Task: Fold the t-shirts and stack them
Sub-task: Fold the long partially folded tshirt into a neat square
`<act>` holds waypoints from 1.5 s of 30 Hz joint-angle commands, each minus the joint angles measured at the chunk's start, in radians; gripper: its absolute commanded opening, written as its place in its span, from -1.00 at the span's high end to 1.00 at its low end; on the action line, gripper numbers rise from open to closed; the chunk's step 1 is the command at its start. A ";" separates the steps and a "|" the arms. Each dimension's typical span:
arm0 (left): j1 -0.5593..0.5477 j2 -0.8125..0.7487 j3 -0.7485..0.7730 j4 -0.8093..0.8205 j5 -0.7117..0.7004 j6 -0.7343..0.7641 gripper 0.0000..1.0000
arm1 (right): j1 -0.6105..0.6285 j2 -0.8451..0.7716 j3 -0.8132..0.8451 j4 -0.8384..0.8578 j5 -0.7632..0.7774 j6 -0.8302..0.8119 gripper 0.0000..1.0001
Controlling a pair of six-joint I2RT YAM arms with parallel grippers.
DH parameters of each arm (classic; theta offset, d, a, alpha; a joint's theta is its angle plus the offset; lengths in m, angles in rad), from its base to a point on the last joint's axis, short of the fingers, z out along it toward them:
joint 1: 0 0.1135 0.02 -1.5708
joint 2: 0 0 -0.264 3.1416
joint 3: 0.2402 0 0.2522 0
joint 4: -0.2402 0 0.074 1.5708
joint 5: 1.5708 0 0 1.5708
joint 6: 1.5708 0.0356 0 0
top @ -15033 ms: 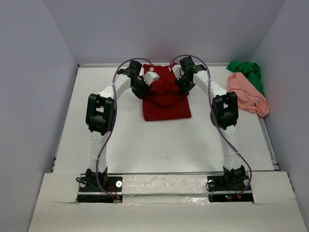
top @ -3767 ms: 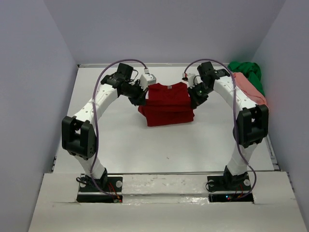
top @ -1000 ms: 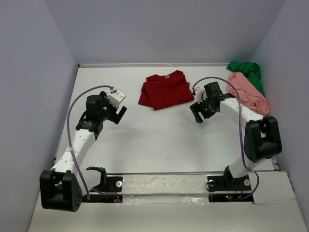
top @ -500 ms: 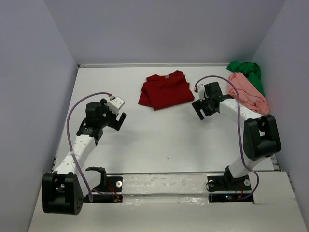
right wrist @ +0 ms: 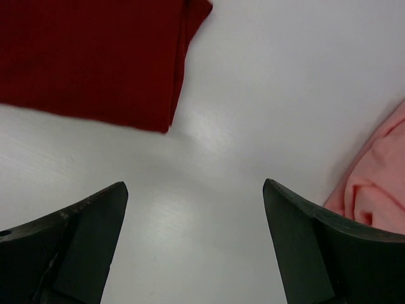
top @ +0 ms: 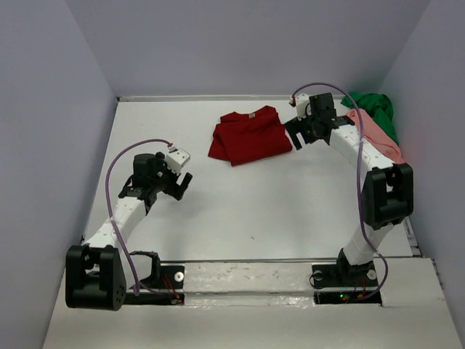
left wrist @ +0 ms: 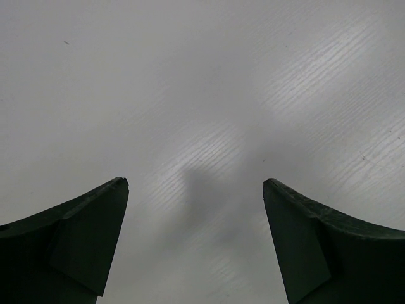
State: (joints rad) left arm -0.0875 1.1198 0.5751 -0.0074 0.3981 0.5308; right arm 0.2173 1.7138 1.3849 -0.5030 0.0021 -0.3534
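Observation:
The dark red t-shirt (top: 247, 135) lies folded at the back middle of the table and fills the upper left of the right wrist view (right wrist: 95, 57). The salmon pink t-shirt (top: 379, 137) lies crumpled at the back right, with the bright green t-shirt (top: 372, 106) bunched behind it. My right gripper (top: 298, 135) hangs open over bare table between the red shirt and the pink shirt (right wrist: 374, 180), holding nothing (right wrist: 195, 183). On the left side my left gripper (top: 182, 186) is open and empty over bare table (left wrist: 195, 182).
The white table (top: 254, 211) is walled on the left, back and right. The right arm's links reach over the pink shirt's near edge. Both arm bases sit at the near edge.
The right gripper moved back and up the table to the red shirt's right edge, its jaws widening. The left gripper drew slightly nearer. The shirts stayed put.

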 commanded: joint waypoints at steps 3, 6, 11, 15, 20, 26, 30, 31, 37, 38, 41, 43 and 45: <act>0.043 -0.071 0.014 0.018 -0.025 0.028 -0.98 | -0.004 0.240 0.376 -0.051 -0.085 -0.032 -0.69; 0.080 -0.074 0.017 0.012 -0.013 0.024 -0.98 | -0.004 0.450 0.614 -0.197 -0.220 -0.013 -0.36; 0.129 -0.080 0.020 0.009 0.019 0.032 -0.98 | -0.004 0.613 0.861 -0.292 -0.393 0.014 0.46; 0.140 -0.074 0.023 0.009 0.021 0.035 -0.98 | 0.005 0.665 0.934 -0.293 -0.447 0.021 0.95; 0.150 -0.089 0.017 0.009 0.039 0.043 -0.98 | 0.033 0.714 0.944 -0.258 -0.536 -0.002 1.00; 0.158 -0.089 0.019 -0.017 0.048 0.044 -0.98 | 0.051 0.785 1.003 -0.253 -0.560 -0.004 1.00; 0.160 -0.095 0.017 -0.017 0.058 0.048 -0.98 | 0.051 0.836 1.045 -0.252 -0.525 -0.005 1.00; 0.161 -0.094 0.017 -0.019 0.061 0.047 -0.98 | 0.051 0.854 1.049 -0.253 -0.518 -0.006 1.00; 0.163 -0.089 0.020 -0.023 0.071 0.052 -0.98 | 0.060 0.883 1.033 -0.240 -0.444 -0.029 1.00; 0.163 -0.089 0.020 -0.023 0.073 0.052 -0.98 | 0.060 0.883 1.034 -0.233 -0.427 -0.030 1.00; 0.163 -0.087 0.020 -0.025 0.073 0.054 -0.98 | 0.060 0.889 1.043 -0.239 -0.401 -0.051 1.00; 0.163 -0.089 0.020 -0.026 0.071 0.055 -0.98 | 0.060 0.874 1.042 -0.243 -0.389 -0.059 0.92; 0.164 -0.092 0.019 -0.026 0.071 0.057 -0.98 | 0.071 0.821 1.021 -0.259 -0.405 -0.079 0.66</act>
State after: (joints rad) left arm 0.0677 1.0523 0.5751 -0.0441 0.4454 0.5713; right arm 0.2760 2.5992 2.3932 -0.7700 -0.4465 -0.3836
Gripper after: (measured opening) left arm 0.989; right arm 0.102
